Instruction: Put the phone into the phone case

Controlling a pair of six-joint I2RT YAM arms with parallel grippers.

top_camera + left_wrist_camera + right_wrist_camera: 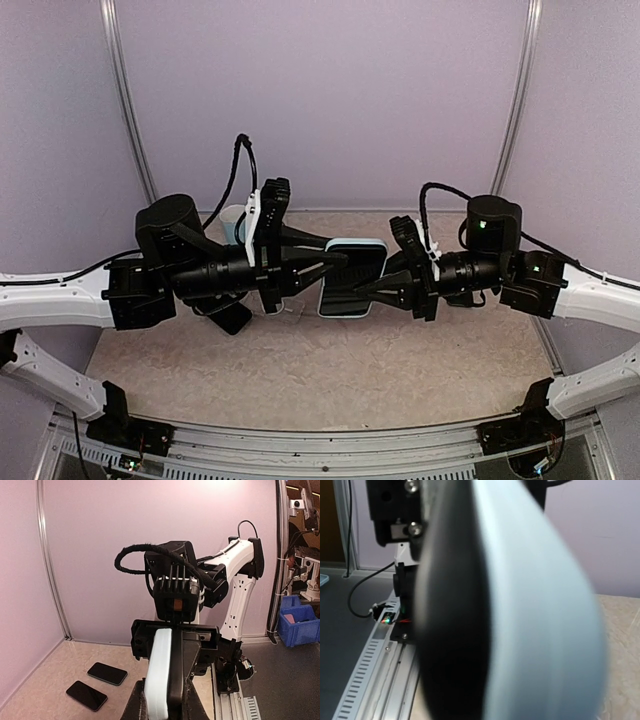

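A black phone [352, 270] sits against a light blue phone case [356, 243], held in the air between my two grippers above the table's middle. My left gripper [335, 262] is shut on the case and phone from the left. In the left wrist view the case's pale edge [159, 675] and the phone's black edge [176, 680] stand side by side between my fingers [131, 706]. My right gripper [366, 289] grips the same pair from the right. In the right wrist view the blurred phone [450, 630] and case [540, 620] fill the frame and hide that gripper's fingers.
Two more black phones [107, 673] [86, 695] lie flat on the beige table. One of them [232, 318] shows in the top view under the left arm, next to a clear item [287, 310]. A pale item [232, 221] lies behind the left arm.
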